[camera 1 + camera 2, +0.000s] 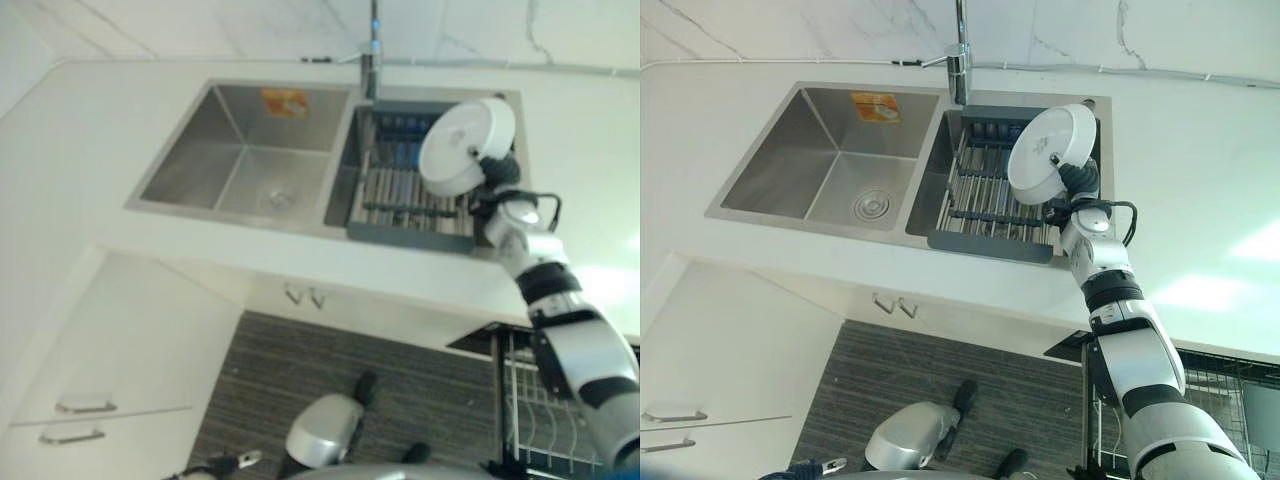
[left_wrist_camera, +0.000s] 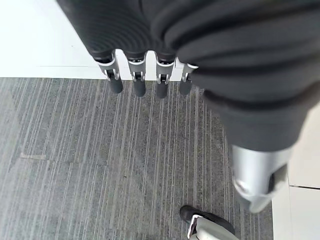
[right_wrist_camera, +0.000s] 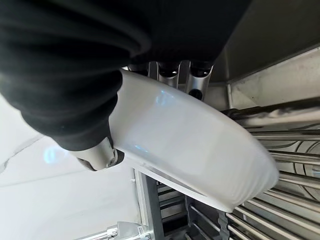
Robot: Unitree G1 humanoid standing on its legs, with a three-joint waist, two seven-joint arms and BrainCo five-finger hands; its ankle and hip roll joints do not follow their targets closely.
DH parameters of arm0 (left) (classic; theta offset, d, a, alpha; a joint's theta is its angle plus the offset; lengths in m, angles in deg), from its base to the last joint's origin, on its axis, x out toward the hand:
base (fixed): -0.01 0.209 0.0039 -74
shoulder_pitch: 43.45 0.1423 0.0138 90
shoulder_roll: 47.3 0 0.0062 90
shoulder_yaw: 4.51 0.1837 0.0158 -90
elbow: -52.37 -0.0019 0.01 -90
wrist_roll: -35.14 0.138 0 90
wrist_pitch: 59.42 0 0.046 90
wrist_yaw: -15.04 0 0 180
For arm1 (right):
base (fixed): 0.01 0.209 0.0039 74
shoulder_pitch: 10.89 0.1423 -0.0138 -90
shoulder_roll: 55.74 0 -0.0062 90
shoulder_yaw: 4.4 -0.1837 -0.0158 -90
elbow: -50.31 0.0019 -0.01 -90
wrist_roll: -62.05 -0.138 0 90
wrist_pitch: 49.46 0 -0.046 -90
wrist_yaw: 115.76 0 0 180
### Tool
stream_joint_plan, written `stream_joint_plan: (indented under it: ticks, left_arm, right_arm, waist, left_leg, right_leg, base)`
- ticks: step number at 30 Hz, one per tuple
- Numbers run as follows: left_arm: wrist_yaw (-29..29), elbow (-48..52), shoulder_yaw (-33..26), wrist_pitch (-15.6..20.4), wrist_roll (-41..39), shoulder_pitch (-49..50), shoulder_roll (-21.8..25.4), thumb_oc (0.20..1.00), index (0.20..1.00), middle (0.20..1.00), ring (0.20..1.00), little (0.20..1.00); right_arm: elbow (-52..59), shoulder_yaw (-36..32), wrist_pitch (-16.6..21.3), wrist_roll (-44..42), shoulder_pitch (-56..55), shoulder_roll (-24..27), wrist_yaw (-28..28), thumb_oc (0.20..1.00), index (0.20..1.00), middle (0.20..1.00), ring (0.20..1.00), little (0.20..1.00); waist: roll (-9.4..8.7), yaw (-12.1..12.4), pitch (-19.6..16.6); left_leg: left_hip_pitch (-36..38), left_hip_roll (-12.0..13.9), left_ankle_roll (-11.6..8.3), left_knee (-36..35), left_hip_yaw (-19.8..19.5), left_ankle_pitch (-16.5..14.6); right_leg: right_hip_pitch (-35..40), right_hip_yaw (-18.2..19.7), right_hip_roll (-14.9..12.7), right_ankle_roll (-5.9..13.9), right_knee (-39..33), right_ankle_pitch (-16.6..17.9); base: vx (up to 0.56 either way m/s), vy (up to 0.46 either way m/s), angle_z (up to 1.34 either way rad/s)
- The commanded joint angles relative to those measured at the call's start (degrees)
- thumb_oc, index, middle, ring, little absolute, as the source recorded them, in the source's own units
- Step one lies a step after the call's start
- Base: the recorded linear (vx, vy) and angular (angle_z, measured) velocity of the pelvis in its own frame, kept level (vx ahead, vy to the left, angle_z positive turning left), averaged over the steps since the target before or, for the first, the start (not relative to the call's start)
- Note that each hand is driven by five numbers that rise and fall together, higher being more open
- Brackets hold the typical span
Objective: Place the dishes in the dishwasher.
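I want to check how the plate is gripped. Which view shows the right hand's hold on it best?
The right wrist view: the right hand pinches the white plate at its rim, thumb on one face, fingers behind. Both eye views show the whole plate tilted above the dish rack, the hand mostly hidden. The left wrist view shows floor.

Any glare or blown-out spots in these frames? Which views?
Right eye view: bright patch of glare on the counter right of the sink. Right wrist view: soft highlights on the white plate pinched in the right hand. Left wrist view: even light on the grey floor past the left hand, no glare.
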Motion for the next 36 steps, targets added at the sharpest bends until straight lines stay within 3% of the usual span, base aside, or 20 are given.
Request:
stream_joint_plan:
  ticks: [1, 4, 5, 7, 13, 16, 19, 22, 23, 27, 29, 30, 32, 36]
  left_arm:
    - [-0.04, -1.12, 3.51, -0.09, 2.34, 2.04, 4.75, 1.000, 1.000, 1.000, 1.000, 1.000]
    - [0.07, -1.47, 3.21, 0.13, 2.94, 2.27, 4.74, 1.000, 1.000, 1.000, 1.000, 1.000]
    - [0.19, -1.20, 2.84, 0.11, 3.84, 2.58, 4.75, 1.000, 1.000, 1.000, 1.000, 1.000]
    - [0.05, -1.44, 2.48, 0.61, 4.51, 2.91, 4.64, 1.000, 1.000, 1.000, 1.000, 1.000]
    - [-0.20, -2.54, 0.81, 1.93, 5.21, 3.62, 4.10, 1.000, 1.000, 1.000, 1.000, 1.000]
    - [-1.37, -4.53, -0.60, 3.62, 4.34, 4.81, 2.21, 1.000, 1.000, 1.000, 1.000, 1.000]
    - [-1.85, -5.31, -1.56, 4.31, 4.07, 4.73, 1.02, 1.000, 1.000, 1.000, 1.000, 1.000]
    - [-3.20, -6.75, -0.88, 5.37, 2.62, 4.33, -1.01, 1.000, 1.000, 1.000, 1.000, 1.000]
    - [-3.50, -6.89, -0.72, 5.51, 2.29, 4.34, -1.33, 1.000, 1.000, 1.000, 1.000, 1.000]
    - [-4.49, -5.92, 1.11, 7.19, 3.68, 3.69, -3.29, 1.000, 1.000, 1.000, 1.000, 1.000]
    - [-4.18, -4.90, 1.59, 5.90, 1.44, 3.16, -3.62, 1.000, 1.000, 1.000, 1.000, 1.000]
    - [-4.20, -4.85, 1.59, 5.81, 1.26, 3.13, -3.64, 1.000, 1.000, 1.000, 1.000, 1.000]
    - [-4.04, -4.59, 1.50, 5.43, 1.62, 2.51, -4.00, 1.000, 1.000, 1.000, 1.000, 1.000]
    - [-4.45, -4.40, 1.64, 5.05, 2.11, 2.58, -4.36, 1.000, 1.000, 1.000, 1.000, 1.000]
  right_arm:
    - [4.54, 1.39, 9.51, -0.67, 2.65, 2.65, -2.32, 0.200, 0.200, 0.200, 0.200, 0.200]
    - [7.03, 1.18, 14.60, -2.64, 1.87, 2.00, -2.72, 0.200, 0.200, 0.200, 0.200, 0.200]
    - [12.06, 0.73, 19.23, -3.35, 0.75, 1.01, -2.12, 0.200, 0.200, 0.200, 0.200, 0.200]
    - [15.38, 0.52, 21.82, -2.70, -0.27, 0.61, -1.24, 0.200, 0.200, 0.200, 0.200, 0.200]
    - [26.54, 0.42, 25.80, -2.39, -2.79, -0.04, 0.37, 0.200, 0.200, 0.200, 0.200, 0.200]
    - [38.63, -0.43, 27.68, 0.29, -9.57, -0.66, 1.85, 0.200, 0.200, 0.200, 0.200, 0.200]
    - [43.87, -1.06, 27.36, -0.36, -13.72, -1.26, 1.44, 0.200, 0.200, 0.200, 0.200, 0.200]
    - [51.14, -3.81, 26.84, -6.96, -22.55, -1.62, -0.02, 0.200, 0.200, 0.200, 0.200, 0.200]
    - [51.86, -4.19, 27.21, -7.40, -23.91, -1.72, -0.27, 0.200, 0.200, 0.200, 0.200, 0.200]
    - [58.18, -10.19, 28.48, -11.90, -37.58, -1.73, -3.16, 0.200, 0.200, 0.200, 0.200, 0.200]
    - [59.67, -14.07, 27.86, -13.00, -42.36, -1.64, -4.90, 0.200, 0.200, 0.200, 0.200, 0.200]
    - [59.75, -14.42, 27.65, -12.87, -42.72, -1.64, -4.64, 0.200, 0.200, 0.200, 0.200, 0.200]
    - [58.31, -17.78, 24.75, -13.23, -47.47, -2.41, -5.34, 0.200, 0.200, 0.200, 0.200, 0.200]
    - [56.42, -18.59, 22.78, -14.73, -49.43, -3.58, -6.46, 0.200, 0.200, 0.200, 0.200, 0.200]
  waist:
    - [-0.25, 2.05, -3.88]
    - [-0.72, 1.85, -4.44]
    - [-1.29, 1.40, -5.10]
    - [-1.76, 0.96, -5.66]
    - [-3.06, -1.59, -7.11]
    - [-3.92, -5.73, -8.40]
    - [-4.29, -8.49, -8.93]
    - [-4.50, -13.27, -9.85]
    - [-4.48, -13.72, -9.98]
    - [-4.54, -19.47, -11.06]
    - [-4.61, -22.28, -11.26]
    - [-4.62, -22.53, -11.25]
    - [-4.57, -25.27, -10.61]
    - [-4.54, -26.09, -10.41]
  left_leg:
    - [-2.05, 5.70, -4.00, -0.71, 1.30, -0.54]
    - [-1.62, 6.02, -4.01, -0.93, 1.77, -0.57]
    - [-0.96, 6.37, -3.94, -1.31, 2.44, -0.66]
    - [-0.40, 6.67, -3.92, -1.62, 2.98, -0.81]
    - [1.72, 8.10, -3.95, -2.96, 5.16, -1.22]
    - [4.44, 9.57, -4.19, -4.60, 8.26, -1.82]
    - [5.67, 10.48, -4.28, -4.95, 10.18, -2.44]
    - [7.30, 12.20, -4.71, -5.29, 13.66, -3.09]
    - [7.48, 12.37, -4.75, -5.36, 14.06, -3.15]
    - [8.65, 13.57, -5.22, -5.91, 17.16, -3.74]
    - [9.02, 14.15, -5.58, -6.12, 19.01, -3.95]
    - [9.06, 14.20, -5.61, -6.12, 19.16, -3.97]
    - [10.03, 14.55, -5.69, -5.89, 20.37, -4.48]
    - [10.70, 14.56, -5.53, -5.85, 20.66, -4.81]
  right_leg:
    - [-1.47, 1.09, -6.76, 4.08, 7.37, -1.43]
    - [-1.20, 1.30, -6.46, 4.06, 6.92, -1.29]
    - [-1.10, 1.81, -6.04, 4.01, 6.44, -1.15]
    - [-1.04, 2.24, -5.70, 3.96, 6.07, -1.07]
    - [-1.87, 4.53, -4.24, 3.47, 5.24, -0.85]
    - [-3.83, 7.68, -2.75, 2.91, 4.72, -0.42]
    - [-4.97, 9.61, -2.01, 2.48, 4.77, -0.43]
    - [-6.29, 12.63, -0.96, 2.08, 4.27, -0.34]
    - [-6.40, 13.02, -0.86, 2.07, 4.14, -0.28]
    - [-7.59, 16.95, -0.01, 2.25, 2.85, 0.43]
    - [-8.42, 18.39, 0.04, 2.54, 2.65, 0.82]
    - [-8.49, 18.52, 0.04, 2.54, 2.67, 0.84]
    - [-8.85, 20.05, -0.03, 2.50, 3.93, 0.49]
    - [-8.74, 20.74, -0.12, 2.47, 4.95, -0.07]
  base:
    - [-0.02, -0.040, 0.00]
    - [-0.04, -0.068, -0.01]
    - [-0.06, -0.106, -0.06]
    - [-0.08, -0.107, -0.15]
    - [-0.10, -0.096, -0.21]
    - [-0.15, -0.145, -0.48]
    - [-0.13, -0.113, -0.76]
    - [-0.20, -0.135, -0.65]
    - [-0.16, -0.102, -0.78]
    - [-0.16, -0.118, -0.72]
    - [-0.11, -0.075, -0.46]
    - [-0.08, -0.074, -0.53]
    - [-0.05, -0.062, -0.31]
    - [0.02, -0.017, -0.15]
